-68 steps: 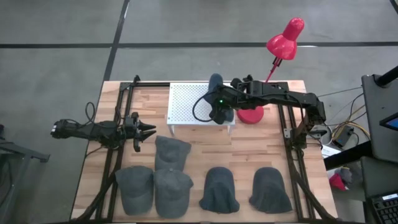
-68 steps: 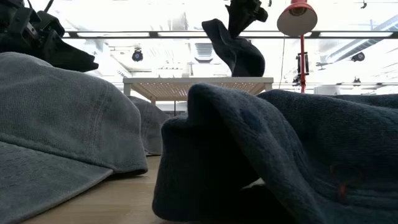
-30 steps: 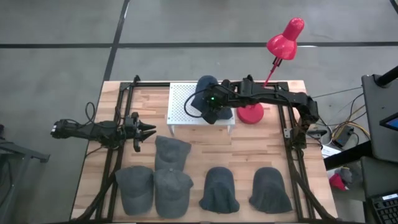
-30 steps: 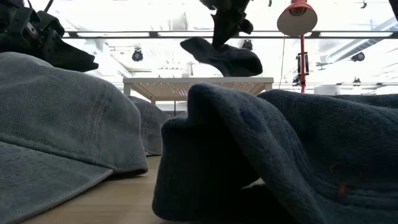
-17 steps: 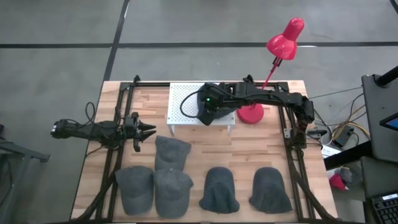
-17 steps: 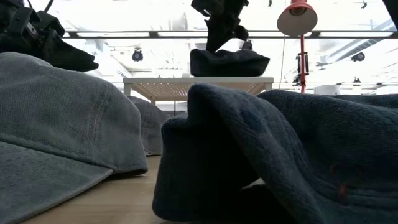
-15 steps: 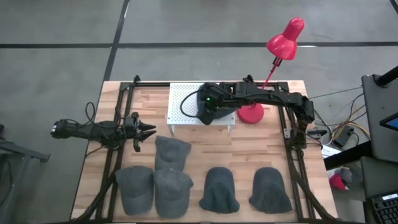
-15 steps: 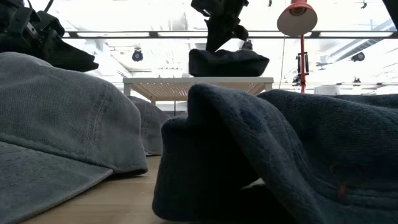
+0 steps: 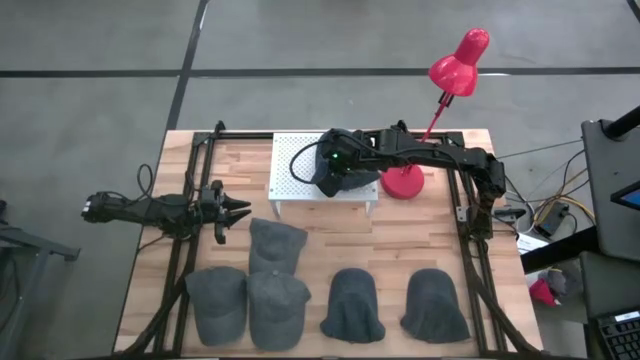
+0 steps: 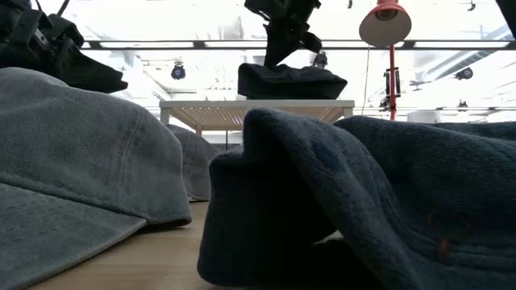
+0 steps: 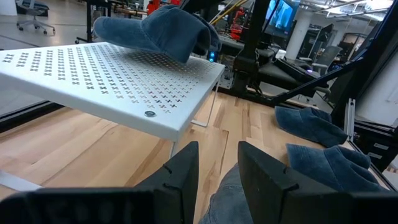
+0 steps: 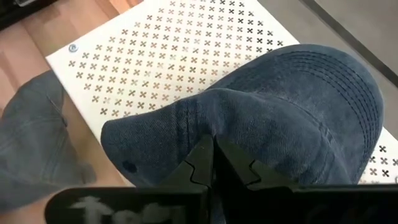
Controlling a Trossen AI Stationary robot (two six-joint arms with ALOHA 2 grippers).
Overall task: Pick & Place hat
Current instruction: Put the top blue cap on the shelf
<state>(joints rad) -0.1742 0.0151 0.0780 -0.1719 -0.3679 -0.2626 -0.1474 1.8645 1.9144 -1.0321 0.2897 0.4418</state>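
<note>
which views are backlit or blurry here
Low view: bright ceiling light behind silhouettes the held cap and lamp; the nearest hats fill the frame, soft. High view: evenly lit. Right wrist view: cap sharp, own jaws blurred.

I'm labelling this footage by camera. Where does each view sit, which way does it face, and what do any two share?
High view: overhead, straight down on the table; both arms show.
Low view: tabletop height, level past caps toward the white rack; right arm above.
Left wrist: looks forward past the left tool, slightly open, at the rack.
Right wrist: looks down at the right tool, shut on the blue cap.
All four share the cap over the rack.
</note>
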